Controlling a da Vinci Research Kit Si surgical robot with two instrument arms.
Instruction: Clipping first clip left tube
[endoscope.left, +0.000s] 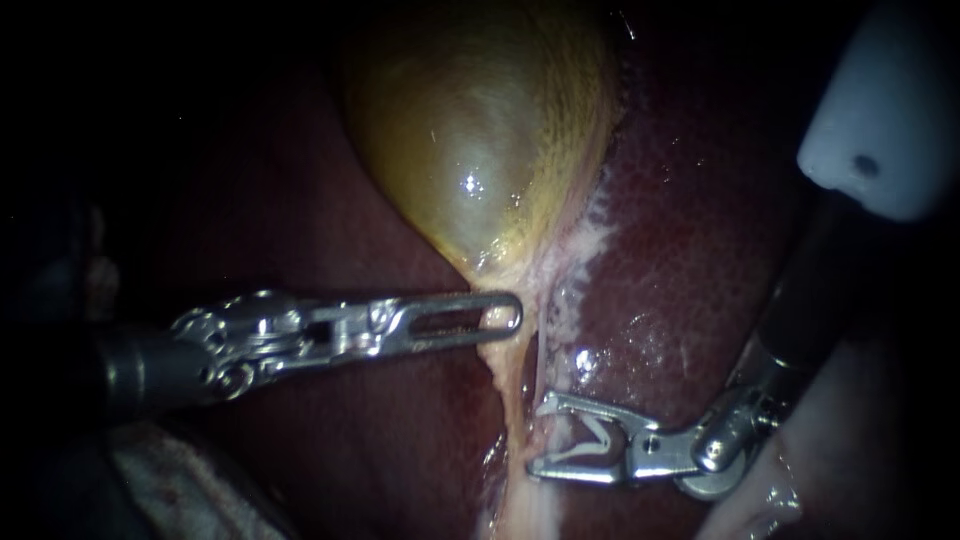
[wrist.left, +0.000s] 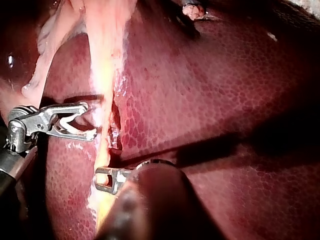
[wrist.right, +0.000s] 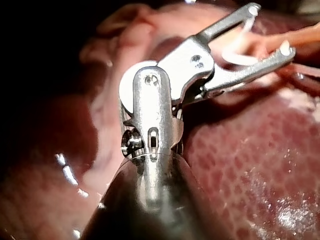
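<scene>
The yellow-green gallbladder (endoscope.left: 470, 150) lies on the dark red liver (endoscope.left: 680, 280). From its neck a pale tube (endoscope.left: 512, 395) runs down; I cannot tell whether it is the left one. My left instrument (endoscope.left: 500, 315) comes in level, its slotted jaws shut on the gallbladder's neck. My right instrument (endoscope.left: 540, 437) holds an open white clip (endoscope.left: 585, 440) between jaws that stand wide apart, their tips at the tube's right edge. In the right wrist view a pink strand (wrist.right: 300, 35) crosses the mouth of those jaws (wrist.right: 270, 29). In the left wrist view they (wrist.left: 91, 120) meet the tube (wrist.left: 102, 85) beyond my left instrument (wrist.left: 106, 180).
A white rounded body (endoscope.left: 885, 110) hangs at the upper right, above the right instrument's dark shaft. Pale greyish material (endoscope.left: 170, 480) lies at the lower left under the left shaft. A dark slit (endoscope.left: 530, 370) opens beside the tube.
</scene>
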